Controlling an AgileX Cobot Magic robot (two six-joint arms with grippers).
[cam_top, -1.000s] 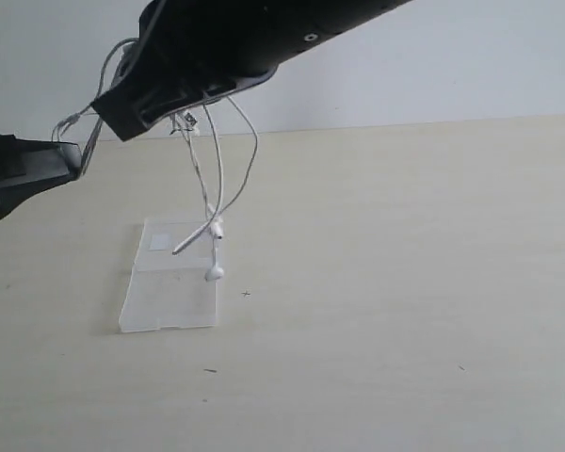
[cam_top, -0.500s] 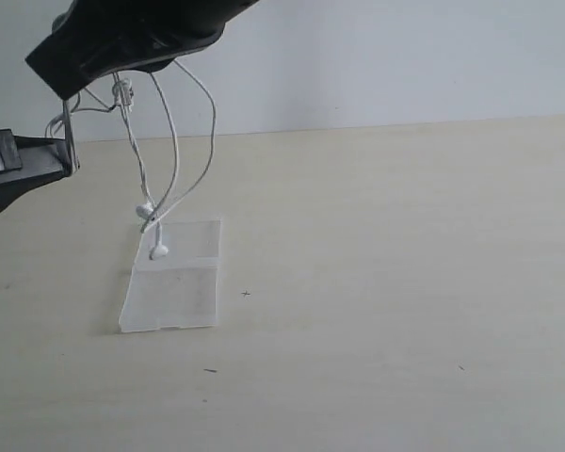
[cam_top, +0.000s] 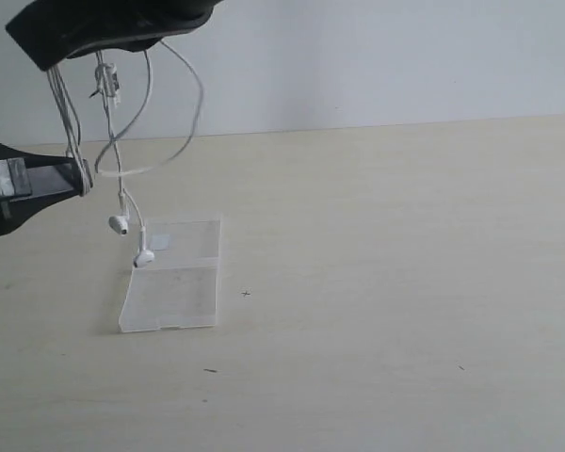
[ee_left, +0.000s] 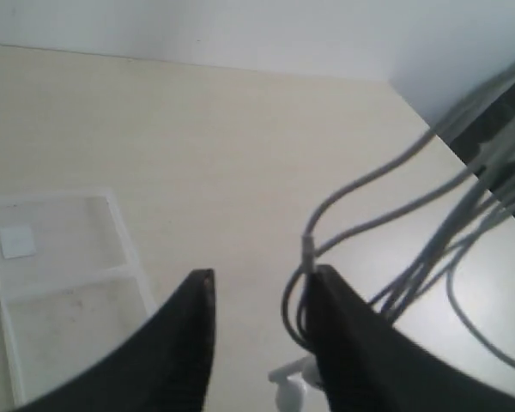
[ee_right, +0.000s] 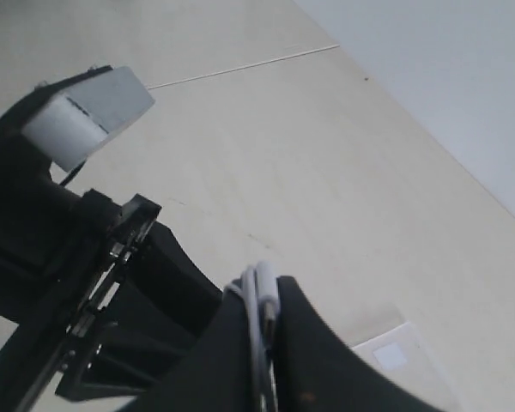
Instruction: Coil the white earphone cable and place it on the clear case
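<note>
The white earphone cable [cam_top: 200, 98] hangs in loose loops from my right gripper [cam_top: 55, 56], which has reached across to the upper left. That gripper is shut on several strands. Strands run down to my left gripper [cam_top: 79, 177], which is open; the cable [ee_left: 306, 249] is hooked around one finger [ee_left: 330, 300], not pinched. Two earbuds [cam_top: 120, 224] [cam_top: 144, 256] dangle over the left edge of the clear case [cam_top: 174, 282]. The case lies flat on the table, sticker panel [ee_left: 17, 242] at the far end.
The pale wooden table [cam_top: 405, 282] extends right of the case. A white wall [cam_top: 377, 56] stands behind. The left arm's black body with a grey-white block [ee_right: 86, 112] lies just under the right gripper.
My right gripper has carried the cable left and upward. The earbuds swung from the case's right side to its left edge. The left gripper stayed roughly in place.
</note>
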